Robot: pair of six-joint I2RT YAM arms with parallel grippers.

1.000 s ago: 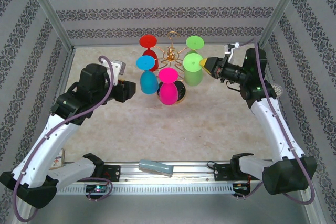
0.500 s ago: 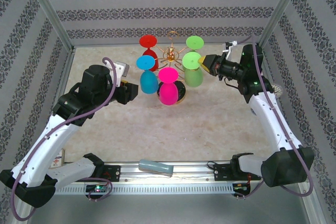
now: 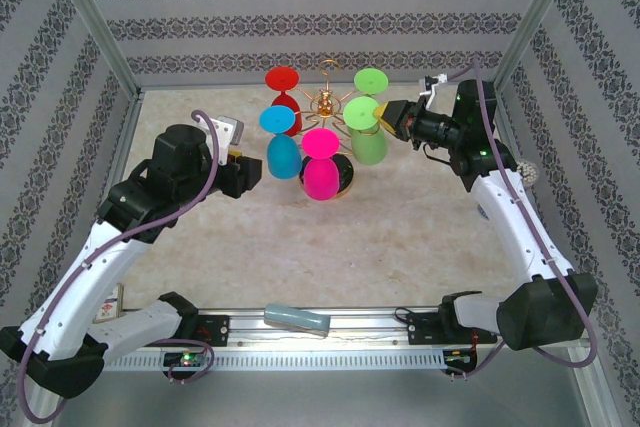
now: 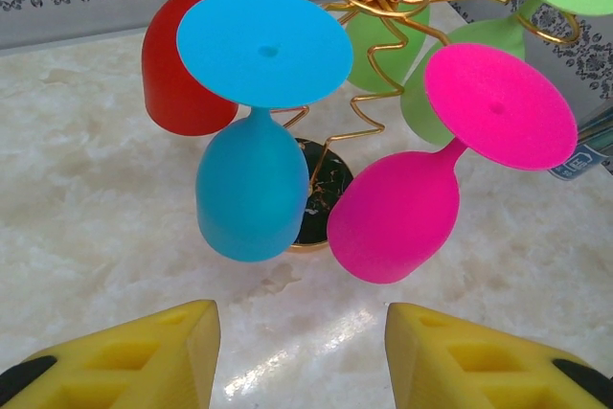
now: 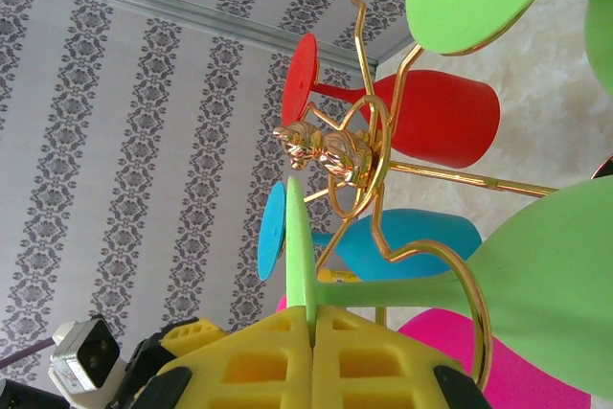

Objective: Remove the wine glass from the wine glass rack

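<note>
The gold wine glass rack (image 3: 326,104) stands at the back middle of the table with several coloured glasses hanging upside down from it. My right gripper (image 3: 383,114) is shut on the rim of the flat foot (image 5: 299,246) of a green wine glass (image 3: 369,147). That glass's stem (image 5: 402,286) still lies inside a gold loop (image 5: 476,332) of the wine glass rack (image 5: 330,150). My left gripper (image 4: 302,352) is open and holds nothing, a short way to the left of the blue glass (image 4: 251,189).
A red glass (image 3: 283,77) and a second green glass (image 3: 371,80) hang on the far side of the rack. Patterned walls and metal posts close in the table. A grey-blue object (image 3: 297,320) lies on the front rail.
My right gripper has slid a little left and back towards the rack's centre, still shut on the green foot. The left arm has edged slightly forward.
</note>
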